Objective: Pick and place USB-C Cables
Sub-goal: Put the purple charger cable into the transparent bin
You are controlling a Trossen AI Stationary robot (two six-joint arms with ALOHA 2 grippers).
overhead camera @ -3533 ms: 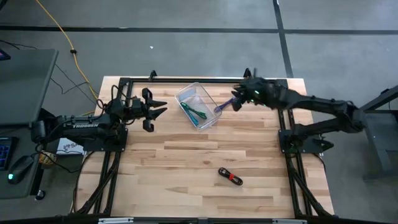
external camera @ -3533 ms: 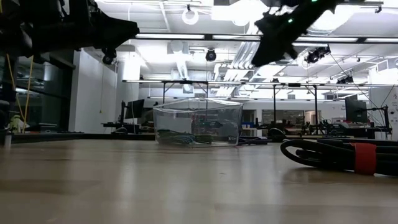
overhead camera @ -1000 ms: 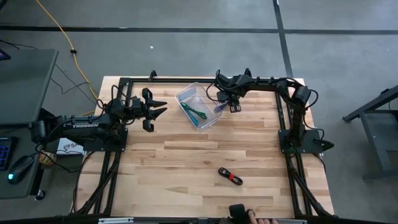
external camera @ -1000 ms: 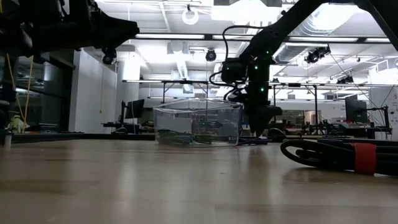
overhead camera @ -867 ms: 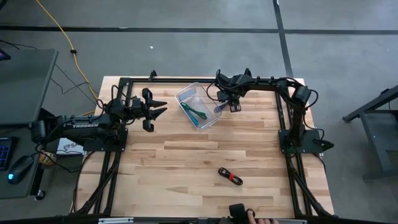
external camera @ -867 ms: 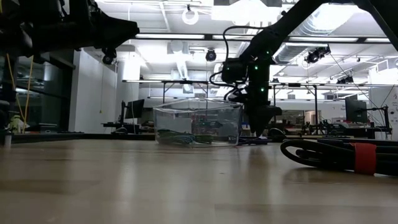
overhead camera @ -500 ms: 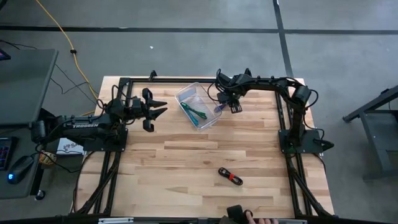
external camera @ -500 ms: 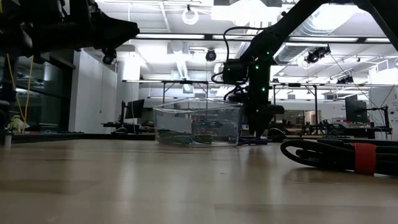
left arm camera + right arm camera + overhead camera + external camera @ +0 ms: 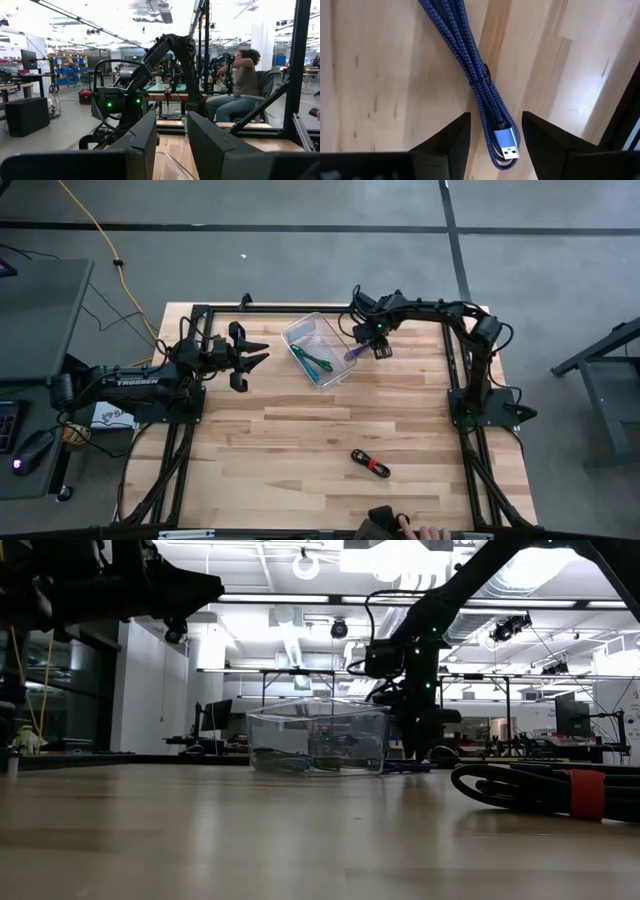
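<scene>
Hovering just beside the clear bin (image 9: 316,348), near the table's far edge, the right gripper (image 9: 492,131) is straddling the purple cable (image 9: 475,75) with fingers spread, touching nothing, apparently. The braided bundle is lying flat on bare wood. The left gripper (image 9: 250,356) is waiting parted.

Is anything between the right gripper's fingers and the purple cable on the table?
Nothing visible. The right gripper hangs open directly over the purple cable, its fingers straddling the connector end on bare wood, just beside the clear bin.
</scene>
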